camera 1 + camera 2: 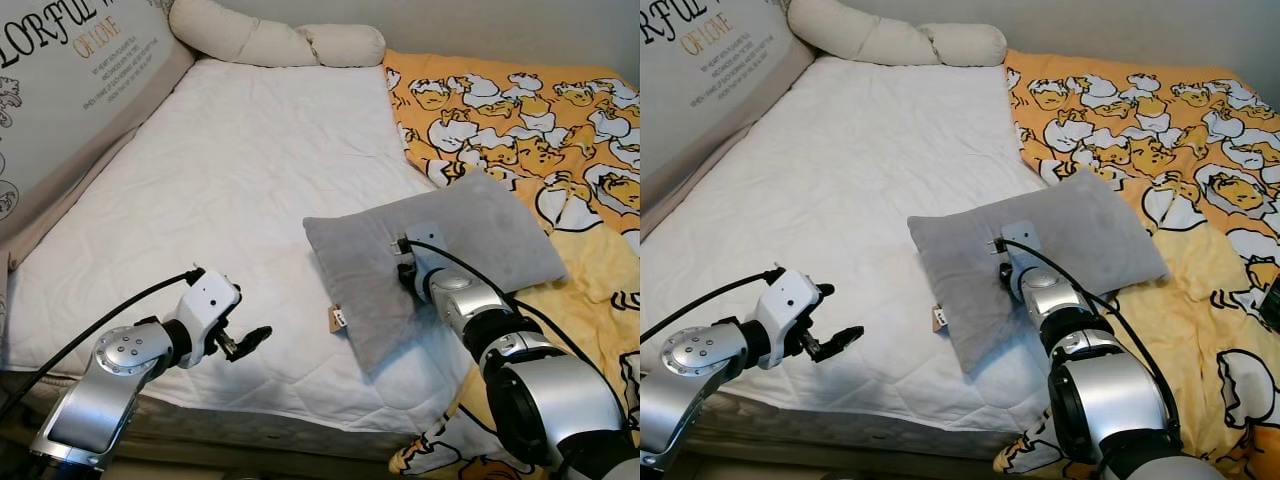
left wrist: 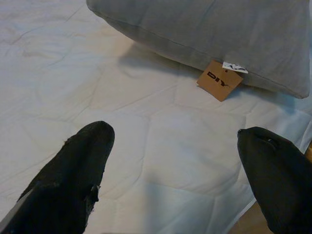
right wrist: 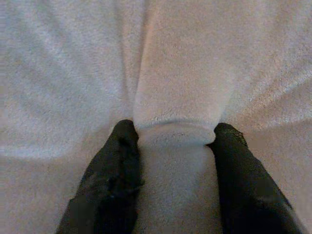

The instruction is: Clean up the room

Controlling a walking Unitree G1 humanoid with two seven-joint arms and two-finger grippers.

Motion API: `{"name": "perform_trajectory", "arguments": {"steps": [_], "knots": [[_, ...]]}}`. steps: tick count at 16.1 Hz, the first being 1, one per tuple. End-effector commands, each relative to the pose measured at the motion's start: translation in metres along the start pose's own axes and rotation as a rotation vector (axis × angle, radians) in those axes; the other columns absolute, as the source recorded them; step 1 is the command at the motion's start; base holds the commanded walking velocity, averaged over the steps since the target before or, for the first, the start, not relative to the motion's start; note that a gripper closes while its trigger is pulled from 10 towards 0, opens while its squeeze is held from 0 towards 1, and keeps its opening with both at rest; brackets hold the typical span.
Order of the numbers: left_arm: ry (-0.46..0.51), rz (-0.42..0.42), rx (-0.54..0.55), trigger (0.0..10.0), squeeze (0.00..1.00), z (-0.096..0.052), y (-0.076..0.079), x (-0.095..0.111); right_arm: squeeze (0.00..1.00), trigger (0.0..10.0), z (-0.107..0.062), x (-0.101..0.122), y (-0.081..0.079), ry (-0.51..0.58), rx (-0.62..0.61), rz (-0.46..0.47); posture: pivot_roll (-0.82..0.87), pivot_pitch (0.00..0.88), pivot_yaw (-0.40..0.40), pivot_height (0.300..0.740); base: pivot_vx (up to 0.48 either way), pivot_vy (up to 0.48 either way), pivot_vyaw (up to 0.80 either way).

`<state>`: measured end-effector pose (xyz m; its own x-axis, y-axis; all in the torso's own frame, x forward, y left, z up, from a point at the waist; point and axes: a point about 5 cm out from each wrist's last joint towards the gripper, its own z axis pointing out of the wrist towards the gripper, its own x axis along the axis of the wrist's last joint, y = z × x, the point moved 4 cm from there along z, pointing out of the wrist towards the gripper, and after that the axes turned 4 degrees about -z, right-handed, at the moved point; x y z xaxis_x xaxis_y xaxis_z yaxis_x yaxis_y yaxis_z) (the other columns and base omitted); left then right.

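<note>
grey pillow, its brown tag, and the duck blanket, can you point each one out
grey pillow [image 1: 480,225]: left eye view, bare top surface beyond the right gripper.
brown tag [image 2: 218,81]: left wrist view, middle of the card.
duck blanket [image 1: 520,110]: left eye view, patterned part along the bed's right side.

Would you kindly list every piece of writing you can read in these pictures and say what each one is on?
"DIY" on the brown paper tag hanging from the grey pillow.
"OF LOVE" in orange on the printed headboard cushion; above it, large dark letters cut off by the frame, "...ORFUL".
The small grey lines under "OF LOVE" are too small to read.
The white label above the tag is too blurred to read.
</note>
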<state>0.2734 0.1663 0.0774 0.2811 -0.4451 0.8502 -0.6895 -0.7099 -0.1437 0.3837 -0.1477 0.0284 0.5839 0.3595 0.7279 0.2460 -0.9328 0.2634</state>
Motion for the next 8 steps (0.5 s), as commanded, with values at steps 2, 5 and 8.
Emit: {"name": "perform_trajectory", "arguments": {"steps": [2, 5, 8], "knots": [[0.0, 0.008, 0.004, 10.0, 0.0, -0.0018, -0.0009, 0.0023, 0.0, 0.0, 0.0002, -0.0412, -0.006, -0.135, 0.01, 0.03, 0.06, 0.0, -0.021, 0.74, 0.0, 0.0, 0.0], [0.0, 0.003, 0.017, 10.0, 0.0, -0.0014, -0.0048, 0.0024, 0.0, 0.0, 0.0005, -0.0381, -0.0048, -0.116, 0.0, 0.025, 0.06, 0.0, -0.02, 0.74, 0.0, 0.0, 0.0], [0.0, 0.002, 0.023, 10.0, 0.0, -0.0013, -0.0079, 0.0027, 0.0, 0.0, 0.0006, -0.0344, -0.0023, -0.096, 0.0, 0.018, 0.06, 0.0, -0.015, 0.74, 0.0, 0.0, 0.0]]}}
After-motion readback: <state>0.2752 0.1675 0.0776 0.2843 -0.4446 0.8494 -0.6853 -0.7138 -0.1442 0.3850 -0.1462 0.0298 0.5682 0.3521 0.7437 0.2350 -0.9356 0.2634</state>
